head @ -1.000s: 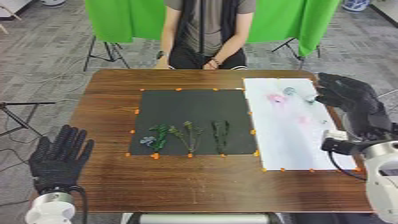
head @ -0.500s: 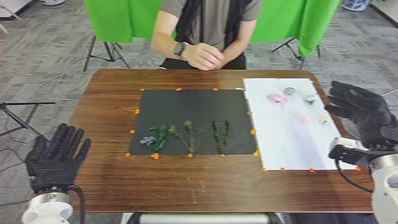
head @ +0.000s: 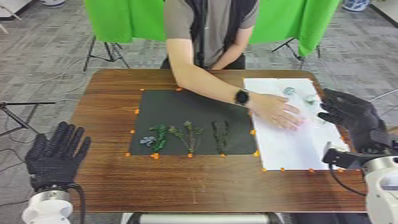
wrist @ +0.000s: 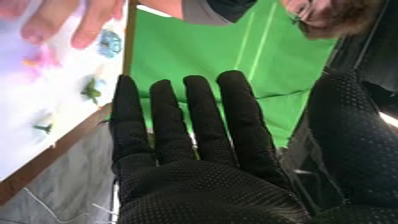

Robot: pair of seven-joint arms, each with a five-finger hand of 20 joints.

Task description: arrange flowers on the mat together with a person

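- Head view: I have two black-gloved hands at a brown wooden counter (head: 178,187), with a person across from me.
- My left hand (head: 55,162) lies over the counter's left edge, wide, its fingers straight and a little spread.
- Right of that hand is the black mat (head: 178,107). Near its close edge three sprigs lie side by side: a leafy green sprig (head: 160,136) nearest the hand, with a grey-blue flower (head: 147,141) beside it, then a thin branching sprig (head: 189,136), then a dark green sprig (head: 220,136).
- My right hand (head: 355,111) is at the right side of the white sheet (head: 289,155), its fingers partly over the sheet's edge.
- To the left of my right hand, the person's hand (head: 274,110) is spread above the sheet, the forearm crossing the black mat.
- Just beyond my right hand's fingers, on the sheet, are a pale blue flower (head: 290,91) and a small green-leaved flower (head: 310,99).
- Right wrist view: my right hand (wrist: 204,192) is wide, fingers straight, thumb well apart from them. The person's fingertips are near a pink flower (wrist: 40,62); I cannot tell whether they touch it.
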